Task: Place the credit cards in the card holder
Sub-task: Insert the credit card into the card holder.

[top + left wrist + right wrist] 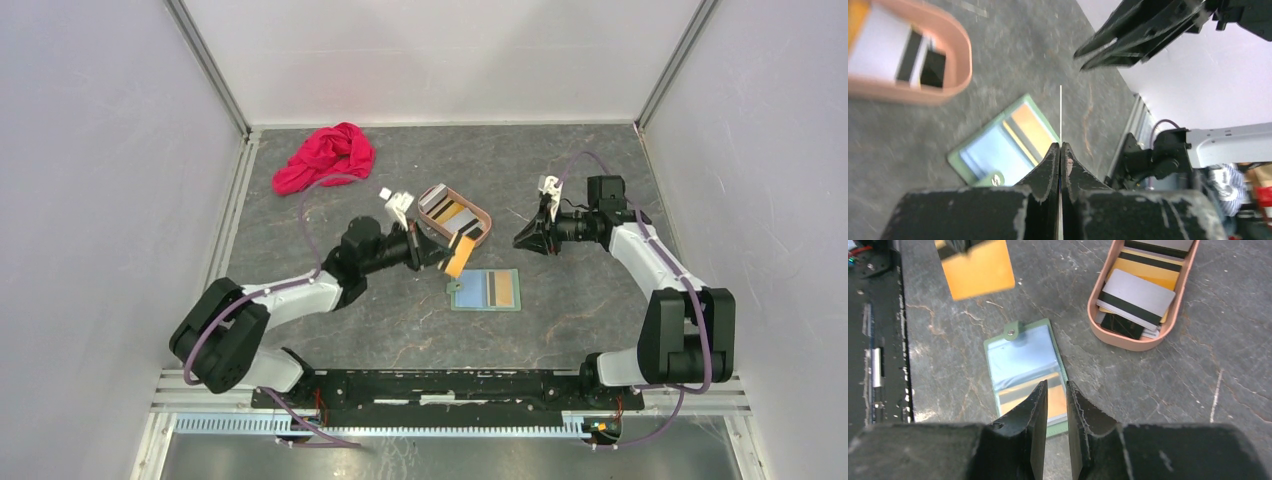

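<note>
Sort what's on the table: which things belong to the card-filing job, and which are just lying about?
Job:
- orange card, pinched in the left gripper
- loose cards piled in the pink tray
- card holder, lying open, with a second orange card in a pocket

Lying about:
- red cloth, crumpled at the far left

No readable lettering, brand, number or sign on the credit cards [1136,296], card holder [1020,357] or tray [1134,344].

Lab test cell: white panels [90,200], aluminium rails [208,68].
</note>
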